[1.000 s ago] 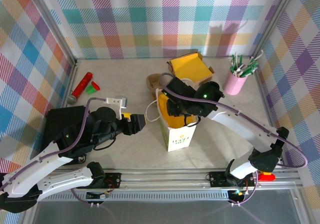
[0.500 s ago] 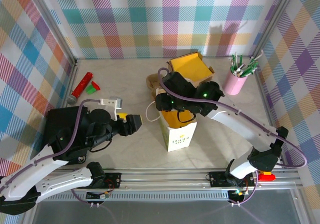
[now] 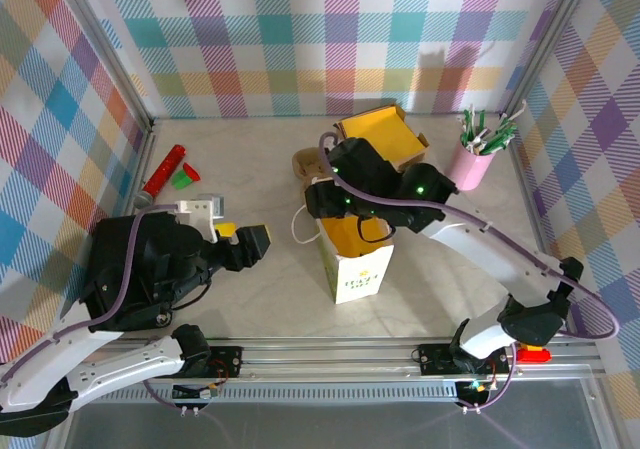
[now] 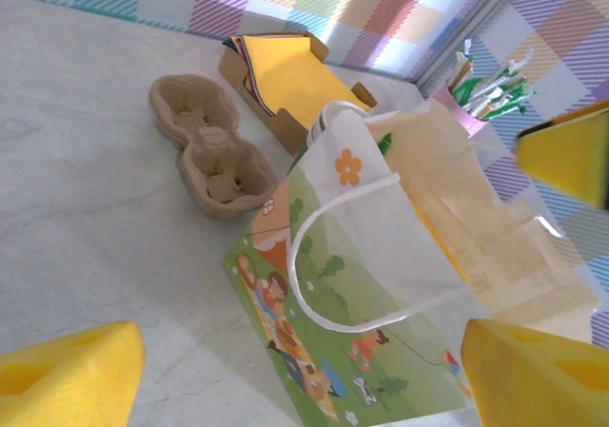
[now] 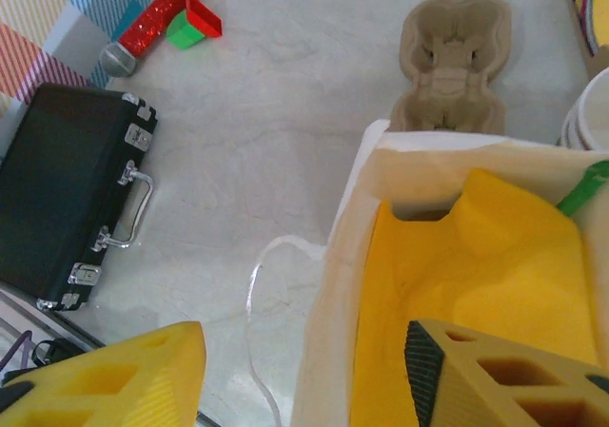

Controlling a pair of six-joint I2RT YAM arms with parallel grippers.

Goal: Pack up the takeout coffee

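A white printed bag (image 3: 362, 277) stands upright on the table (image 3: 262, 314). Its mouth is open and its inside shows yellow, with a green strip (image 5: 590, 187) at the far rim. The right gripper (image 5: 304, 389) hangs at the bag's left edge, fingers spread wide and holding nothing. One finger is outside the wall and the other is over the yellow inside. The left gripper (image 3: 249, 242) sits left of the bag, apart from it, its fingers likewise spread wide with nothing between them. Where the coffee is cannot be told. Beyond the bag lie a pulp tray (image 5: 455, 61) and a box (image 4: 257, 99) of yellow sheets. A pink cup (image 3: 468, 169) of green-and-white sticks stands far right. A black case (image 5: 67, 189), a red tube (image 5: 162, 18) and a green piece (image 5: 193, 26) lie at left.
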